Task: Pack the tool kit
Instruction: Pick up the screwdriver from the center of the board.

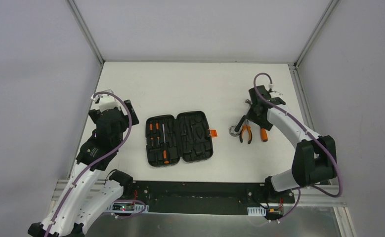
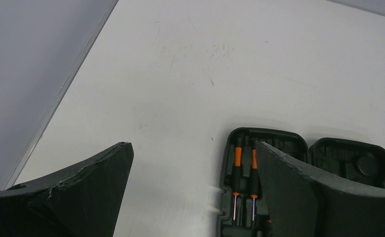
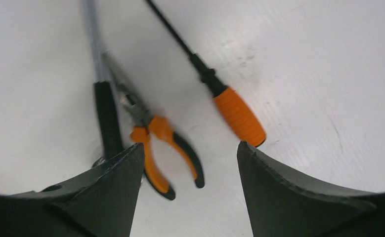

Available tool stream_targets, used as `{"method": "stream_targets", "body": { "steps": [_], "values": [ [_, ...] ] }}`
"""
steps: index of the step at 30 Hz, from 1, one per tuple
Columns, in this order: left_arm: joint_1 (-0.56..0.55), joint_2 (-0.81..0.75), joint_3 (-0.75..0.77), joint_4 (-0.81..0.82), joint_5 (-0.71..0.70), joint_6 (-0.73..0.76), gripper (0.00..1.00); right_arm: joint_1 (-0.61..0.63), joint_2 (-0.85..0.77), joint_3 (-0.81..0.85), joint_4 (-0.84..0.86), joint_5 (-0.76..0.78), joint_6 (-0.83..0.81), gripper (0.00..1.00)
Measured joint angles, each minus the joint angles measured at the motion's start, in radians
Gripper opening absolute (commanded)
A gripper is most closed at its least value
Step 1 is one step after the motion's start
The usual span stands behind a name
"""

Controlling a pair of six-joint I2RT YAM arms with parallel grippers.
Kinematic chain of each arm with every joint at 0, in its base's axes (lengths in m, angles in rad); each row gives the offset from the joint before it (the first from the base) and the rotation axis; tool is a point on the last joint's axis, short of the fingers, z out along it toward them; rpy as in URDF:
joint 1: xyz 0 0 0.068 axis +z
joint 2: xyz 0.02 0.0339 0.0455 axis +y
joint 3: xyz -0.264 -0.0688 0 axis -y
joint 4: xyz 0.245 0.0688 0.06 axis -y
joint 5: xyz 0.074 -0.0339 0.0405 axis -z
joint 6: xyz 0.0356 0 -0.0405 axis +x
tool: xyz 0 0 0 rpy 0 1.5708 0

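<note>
Case [image 1: 179,138]: matt blk plastic. Pliers [image 3: 153,132]: metal nose w/ orange-blk grips. Table [image 2: 205,59]: smooth matt white, scuffed.

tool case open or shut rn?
Open. The case lies flat, both halves spread with the slots facing up; screwdrivers sit in one half, and the orange latch sticks out at the far edge of the other.

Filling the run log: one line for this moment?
case open, screwdrivers slotted | pliers, loose screwdriver, hammer right of case | left fingers open, empty | right fingers open, empty, above pliers
</note>
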Motion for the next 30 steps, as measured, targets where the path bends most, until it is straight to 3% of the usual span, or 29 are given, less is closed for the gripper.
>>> {"method": "stream_targets", "body": {
  "steps": [5,12,19,24,30],
  "values": [
    [0.000,0.015,-0.002,0.000,0.002,0.000,0.99,-0.191,0.017,-0.047,0.034,-0.084,-0.014,0.69],
    [0.000,0.019,-0.008,0.005,0.004,0.000,0.99,-0.265,0.177,-0.044,0.115,-0.177,-0.066,0.52],
    [0.000,0.013,-0.010,0.006,0.015,0.004,0.98,-0.293,0.209,-0.047,0.114,-0.168,-0.096,0.20],
    [0.000,-0.003,-0.020,0.014,0.011,0.007,0.98,-0.297,0.147,-0.112,0.171,-0.180,-0.089,0.00],
    [0.000,-0.002,-0.021,0.021,0.028,0.009,0.99,-0.282,0.010,-0.209,0.167,-0.262,-0.053,0.00]
  ]
}}
